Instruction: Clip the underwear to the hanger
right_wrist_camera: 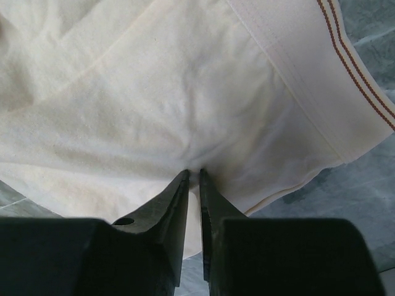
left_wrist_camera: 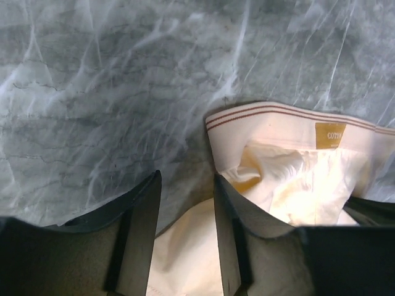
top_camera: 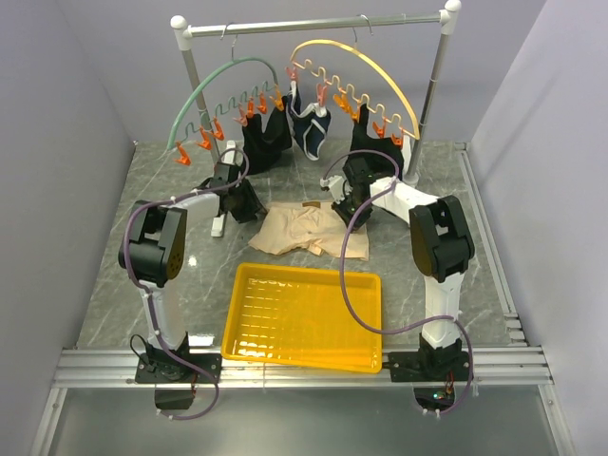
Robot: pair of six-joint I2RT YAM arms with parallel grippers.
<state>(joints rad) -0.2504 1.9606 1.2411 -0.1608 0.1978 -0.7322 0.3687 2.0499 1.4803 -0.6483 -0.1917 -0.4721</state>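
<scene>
The beige underwear (top_camera: 306, 231) lies flat on the marble table, its brown-striped waistband (left_wrist_camera: 271, 115) toward the back. My left gripper (top_camera: 245, 201) is low at the garment's left edge. In the left wrist view its jaws (left_wrist_camera: 186, 179) stand apart, with cloth (left_wrist_camera: 185, 246) lying between and under them. My right gripper (top_camera: 348, 205) is at the garment's right side, and its jaws (right_wrist_camera: 192, 172) are pressed together on a small fold of the underwear (right_wrist_camera: 154, 92). The green hanger (top_camera: 204, 90) hangs on the rail behind, with a row of orange clips (top_camera: 204, 141).
A yellow tray (top_camera: 304, 318) sits in front of the underwear. On the rail (top_camera: 313, 24), a black garment hangs from the green hanger. A yellow hanger (top_camera: 366, 62) carries a navy brief (top_camera: 309, 128) and another black garment (top_camera: 373, 142). The rack's posts stand behind both grippers.
</scene>
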